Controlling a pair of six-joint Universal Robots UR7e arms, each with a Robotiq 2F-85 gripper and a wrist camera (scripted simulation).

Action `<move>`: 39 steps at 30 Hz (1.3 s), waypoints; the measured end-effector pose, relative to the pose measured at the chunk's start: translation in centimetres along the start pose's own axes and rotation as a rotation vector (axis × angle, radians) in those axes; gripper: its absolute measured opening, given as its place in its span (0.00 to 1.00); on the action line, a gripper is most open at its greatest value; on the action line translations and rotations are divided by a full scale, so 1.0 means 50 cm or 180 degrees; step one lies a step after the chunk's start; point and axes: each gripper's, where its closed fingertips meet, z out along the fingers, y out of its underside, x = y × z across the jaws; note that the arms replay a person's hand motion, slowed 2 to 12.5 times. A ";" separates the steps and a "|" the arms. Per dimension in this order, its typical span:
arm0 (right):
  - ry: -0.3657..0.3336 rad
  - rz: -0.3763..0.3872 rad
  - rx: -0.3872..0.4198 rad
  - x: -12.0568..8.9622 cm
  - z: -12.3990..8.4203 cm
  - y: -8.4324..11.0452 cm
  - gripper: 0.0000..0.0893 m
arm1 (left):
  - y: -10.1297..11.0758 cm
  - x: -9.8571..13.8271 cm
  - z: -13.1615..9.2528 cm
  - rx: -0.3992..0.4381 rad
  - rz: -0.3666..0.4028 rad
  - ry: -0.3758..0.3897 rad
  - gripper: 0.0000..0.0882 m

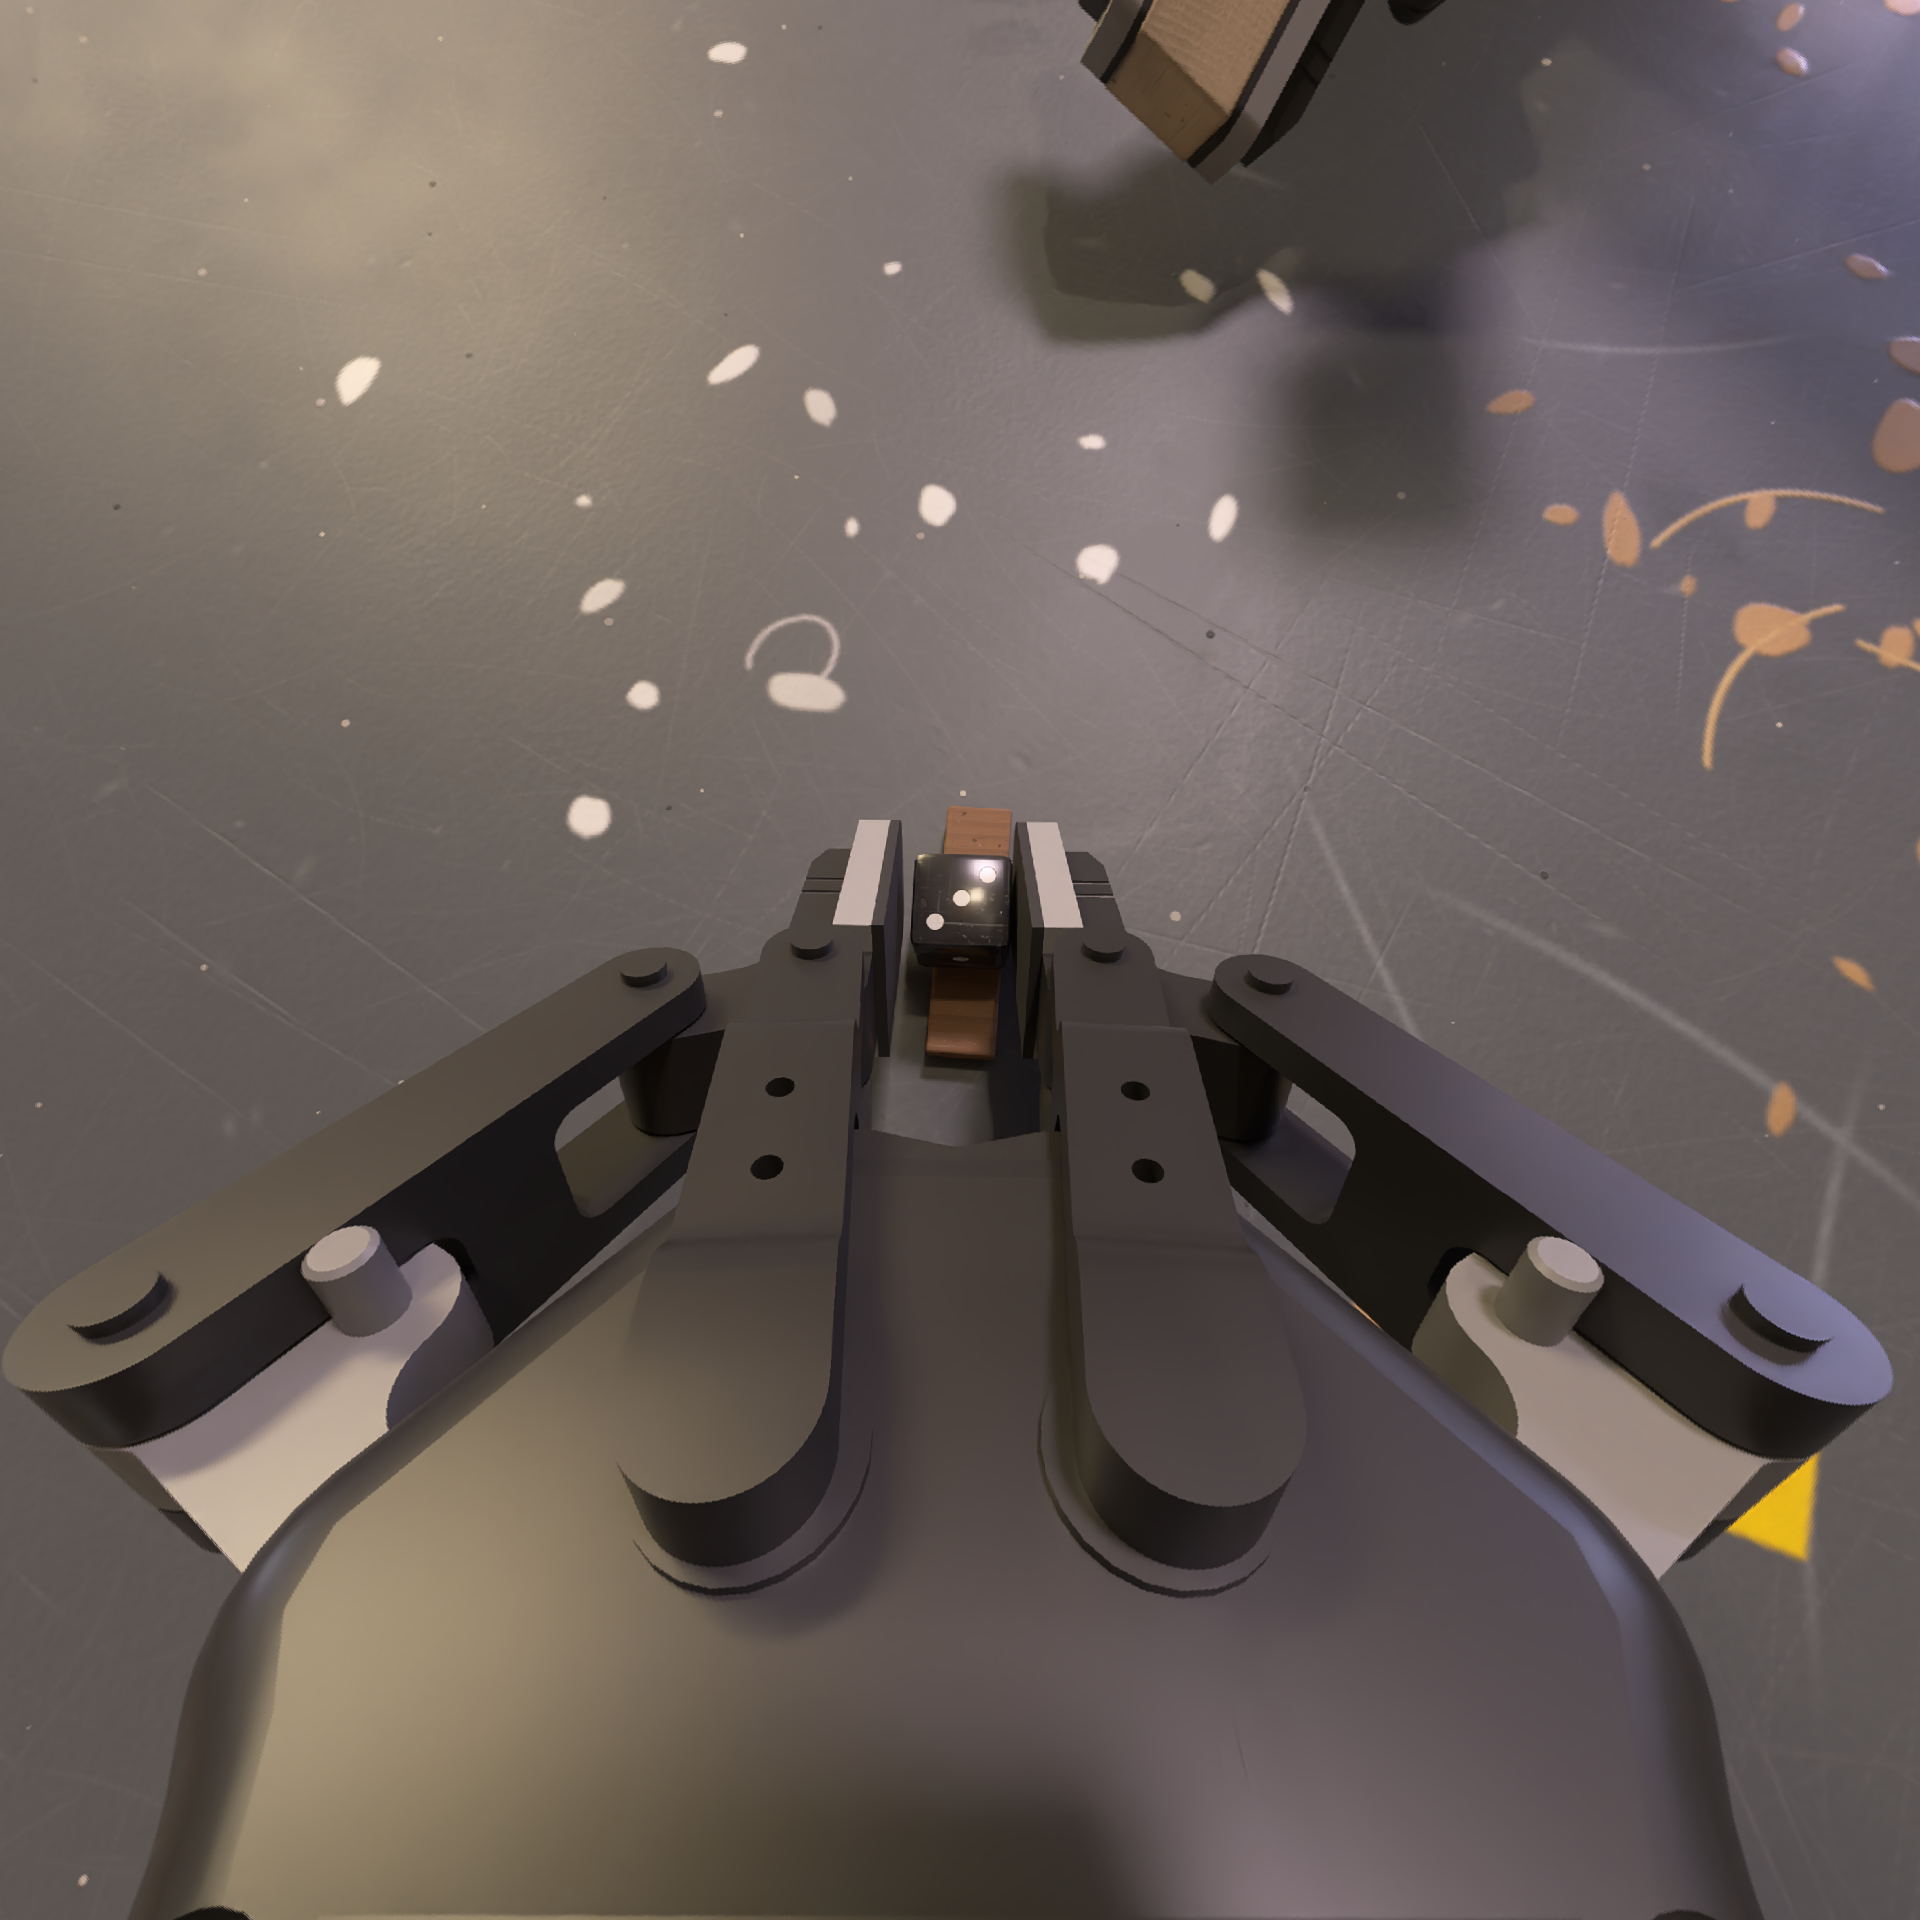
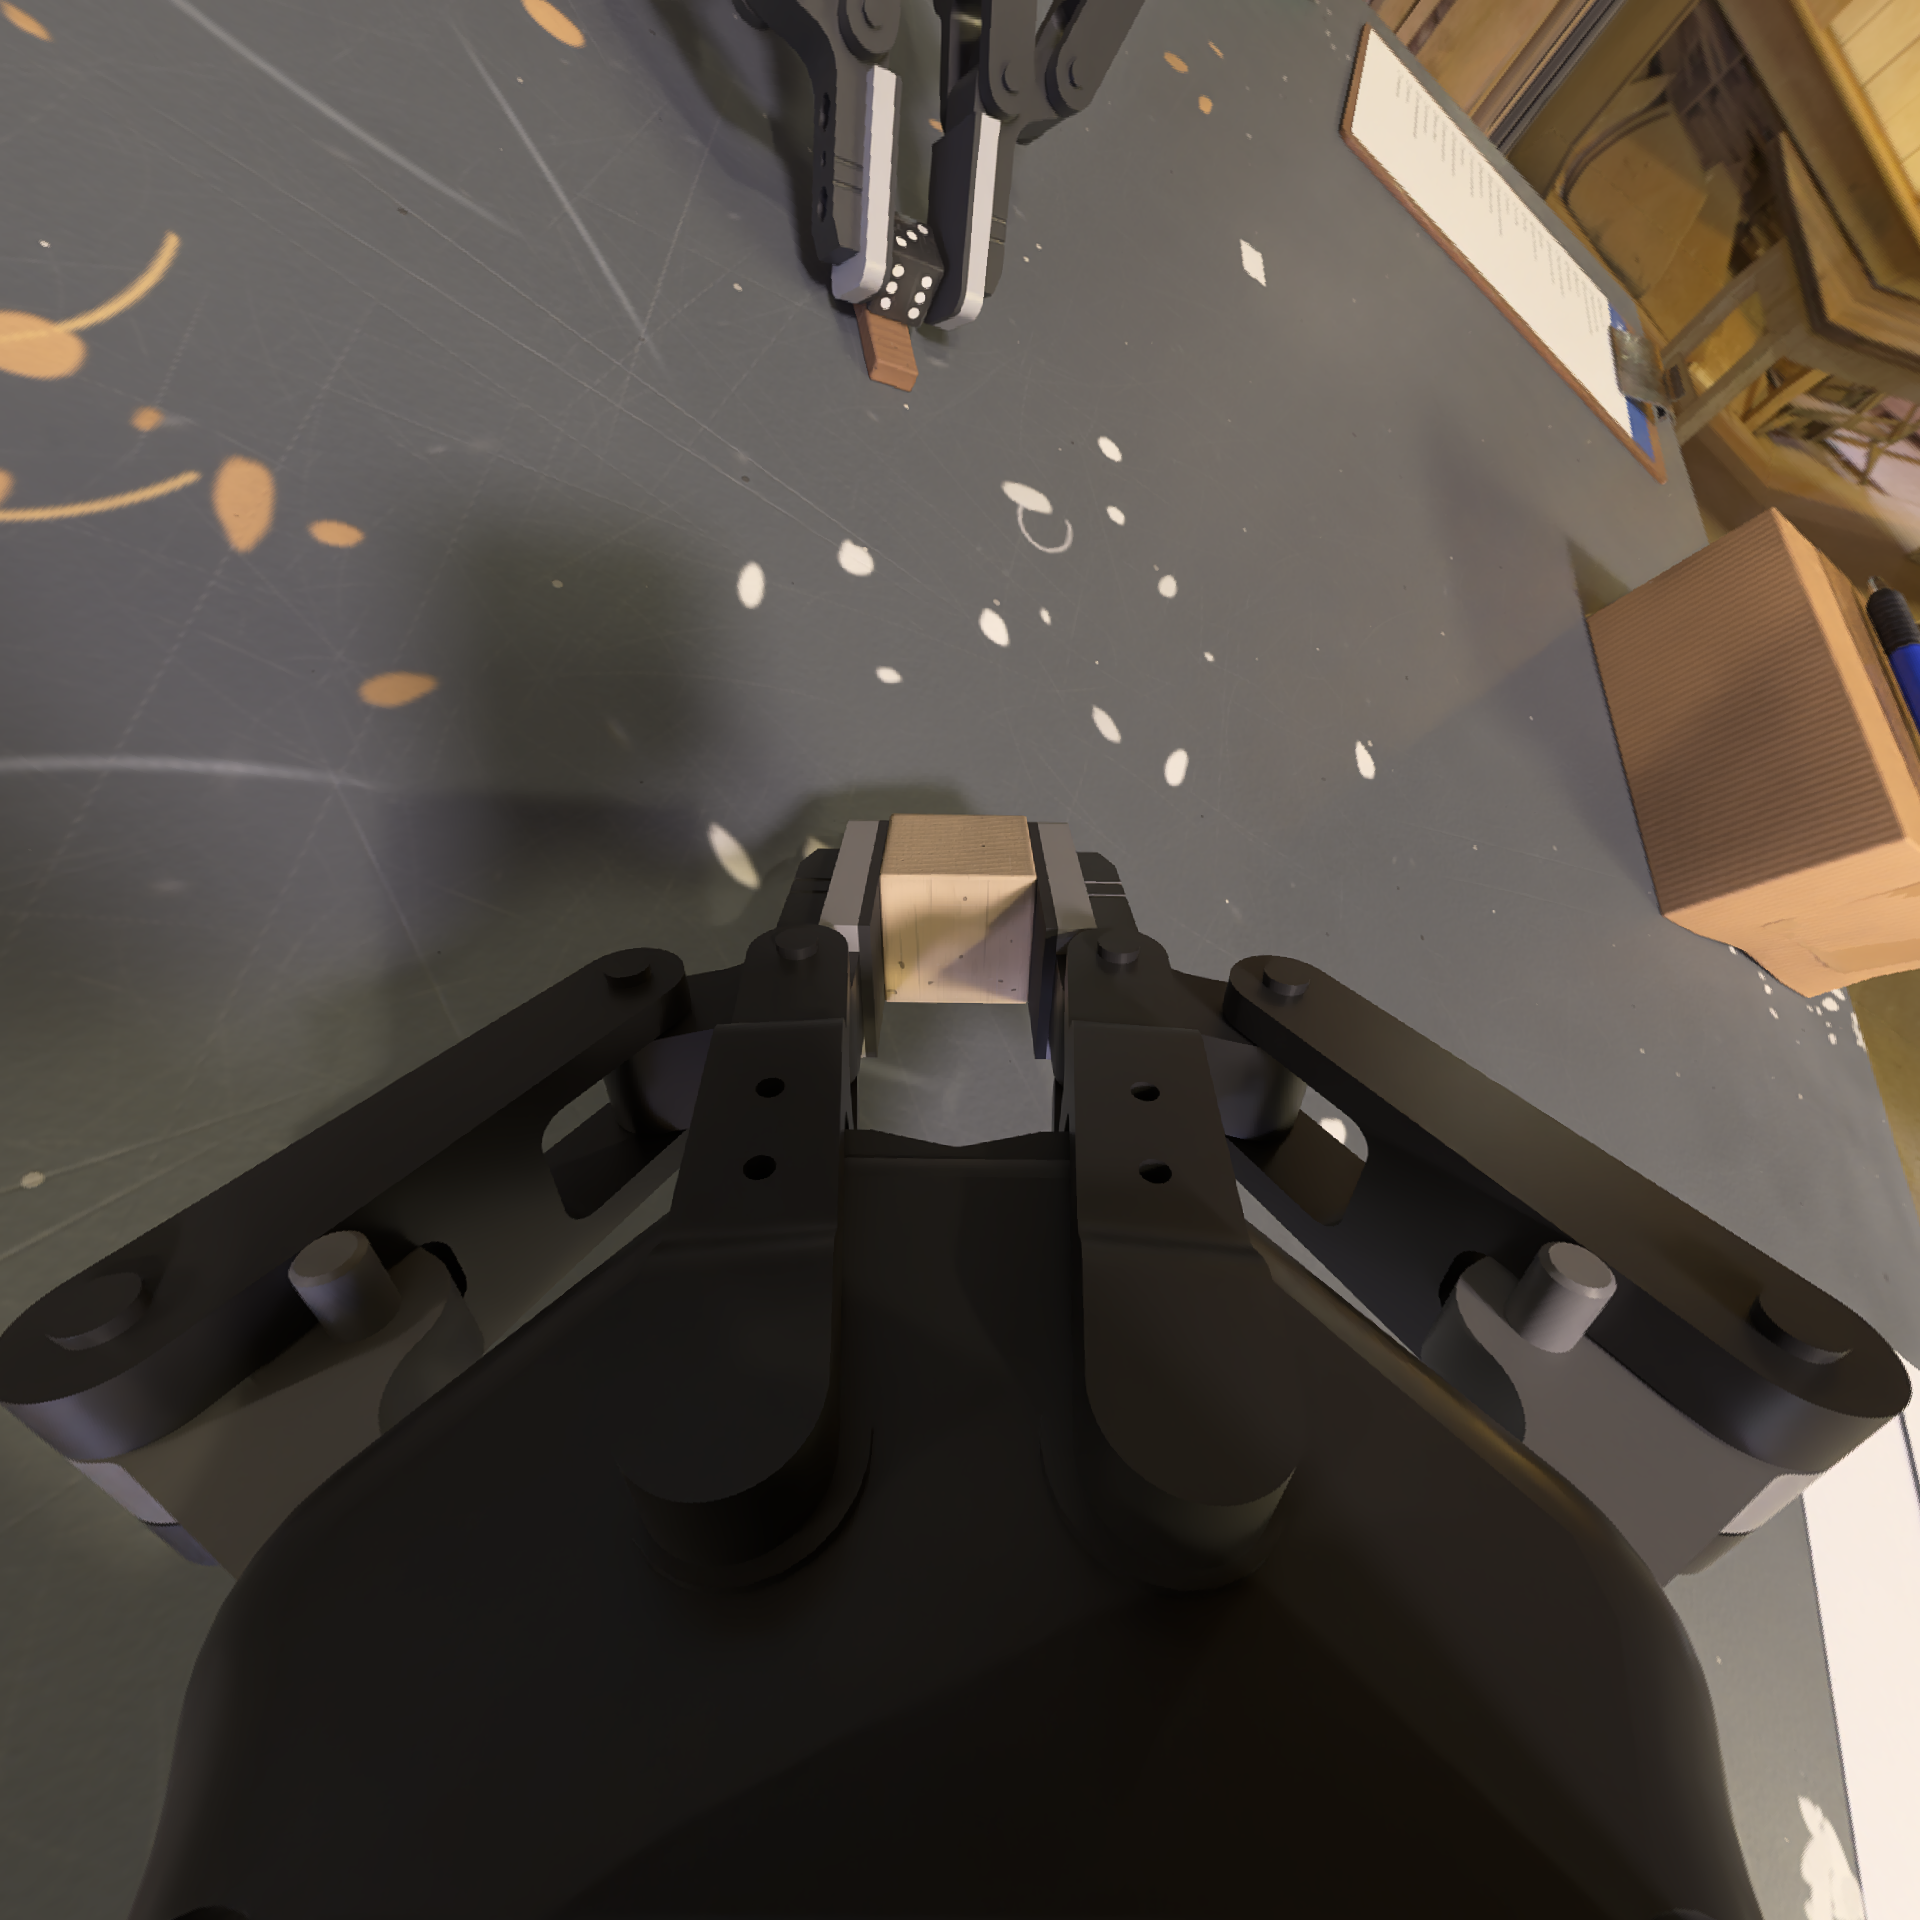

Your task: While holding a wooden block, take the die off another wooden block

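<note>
My left gripper [image 1: 958, 844] is around a black die [image 1: 961, 904] with white pips, not yet closed on it. The die sits on a thin brown wooden block [image 1: 958, 1023] that lies flat on the grey table [image 1: 416, 727]. In the right wrist view the left gripper [image 2: 906, 301] comes down from the top, with the die [image 2: 906, 275] between its pads and the brown block [image 2: 891, 358] under it. My right gripper [image 2: 956, 842] is shut on a pale wooden block [image 2: 956, 925] and holds it above the table. It also shows at the top of the left wrist view [image 1: 1174, 104] with the pale block [image 1: 1169, 62].
A clipboard with a sheet of paper [image 2: 1496, 239] lies near the table's far right edge. A brown cardboard box [image 2: 1766, 748] with a blue pen [image 2: 1896, 644] beside it stands at the right. A white sheet [image 2: 1870, 1714] lies at the lower right. Paint spots mark the table.
</note>
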 end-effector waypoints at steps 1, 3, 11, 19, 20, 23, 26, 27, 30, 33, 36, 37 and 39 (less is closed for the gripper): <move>0.0015 -0.0005 -0.0002 0.001 0.001 0.000 0.25 | 0.000 0.000 0.000 0.0002 0.0020 -0.0009 0.22; 0.0047 -0.0022 -0.0003 0.002 0.002 -0.001 0.25 | 0.000 0.000 0.000 0.0007 0.0057 -0.0027 0.22; 0.0193 -0.0111 -0.0001 0.005 0.007 -0.007 0.25 | -0.003 0.001 -0.001 0.0036 0.0366 -0.0138 0.20; 0.0396 -0.0282 0.0021 0.006 0.012 -0.017 0.25 | -0.026 -0.002 -0.002 0.0248 0.1000 -0.0409 0.19; 0.0427 -0.0302 0.0019 0.007 0.012 -0.017 0.25 | -0.032 0.000 -0.001 0.0293 0.1017 -0.0412 0.19; 0.0481 -0.0342 0.0022 0.006 0.011 -0.018 0.25 | -0.053 0.014 0.003 0.0442 0.1060 -0.0369 0.19; 0.0501 -0.0343 0.0015 0.007 0.009 -0.016 0.25 | -0.073 0.023 0.007 0.0534 0.1100 -0.0345 0.19; 0.0505 -0.0341 0.0011 0.007 0.008 -0.015 0.25 | -0.078 0.026 0.009 0.0539 0.1105 -0.0334 0.19; 0.0506 -0.0332 0.0007 0.008 0.008 -0.014 0.25 | -0.091 0.032 0.016 0.0513 0.1094 -0.0305 0.19; 0.0512 -0.0321 -0.0003 0.010 0.008 -0.013 0.25 | -0.105 0.031 0.020 0.0447 0.1022 -0.0329 0.19; 0.0521 -0.0314 -0.0012 0.011 0.009 -0.012 0.25 | -0.115 0.030 0.024 0.0300 0.0869 -0.0344 0.19; 0.0529 -0.0313 -0.0020 0.012 0.009 -0.012 0.25 | -0.118 0.029 0.025 0.0231 0.0802 -0.0348 0.19; 0.0546 -0.0314 -0.0041 0.014 0.009 -0.010 0.25 | -0.122 0.028 0.026 0.0079 0.0664 -0.0358 0.19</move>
